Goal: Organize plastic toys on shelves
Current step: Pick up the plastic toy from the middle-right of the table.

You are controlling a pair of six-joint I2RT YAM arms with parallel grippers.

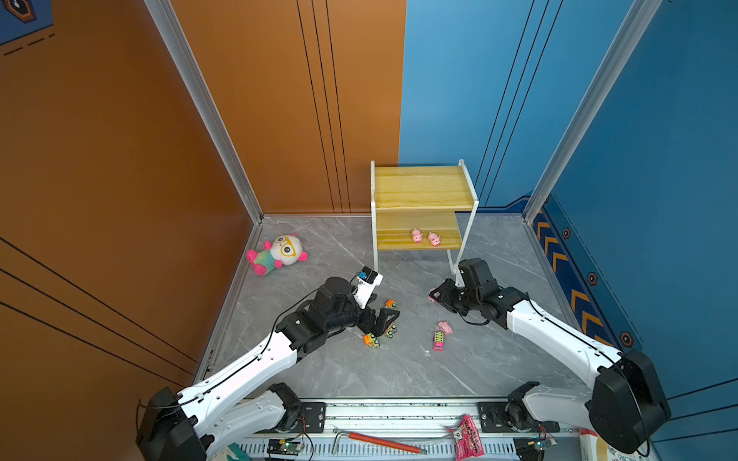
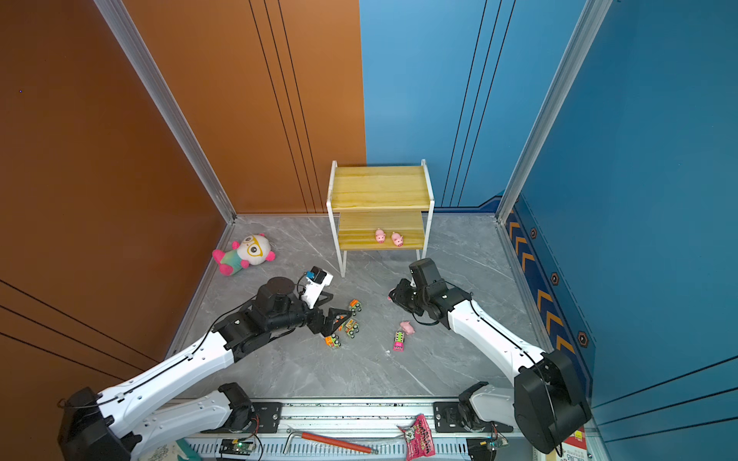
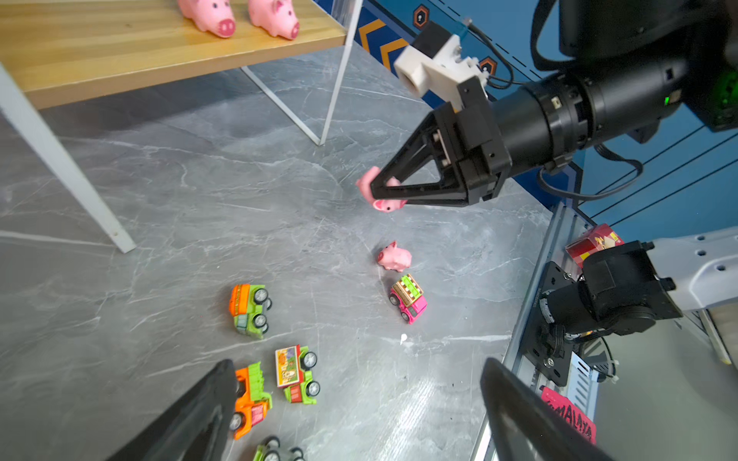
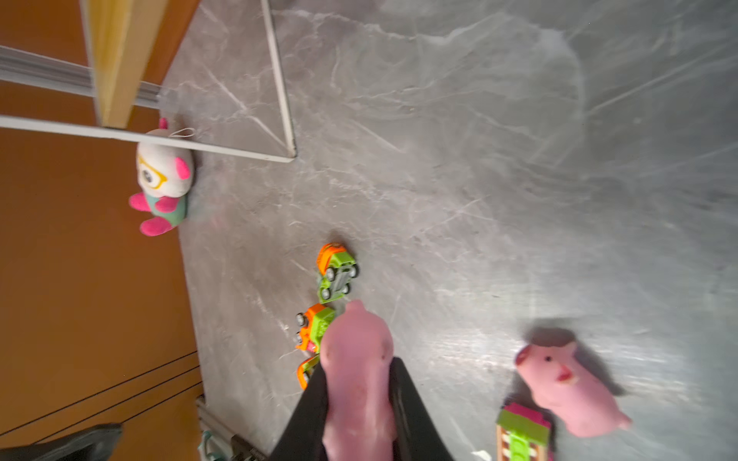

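At the left a doll (image 1: 276, 254) lies on the table (image 1: 399, 371), and the left end effector (image 1: 382, 324) hangs spread, gripping nothing, over four orange-and-green trucks (image 3: 249, 309) clustered close together. Further right the shelves (image 1: 423, 187) stand against the back wall, with two pigs (image 1: 417, 236) side by side on the lower board. In front of them the right end effector (image 3: 377, 190) pinches a third pig (image 4: 355, 359), while a fourth pig (image 1: 445, 327) lies just beside a pink truck (image 1: 438, 341).

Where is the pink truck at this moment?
In both top views the pink truck sits on the grey tabletop, slightly right of centre, close beside the loose pig and apart from the other trucks to its left.
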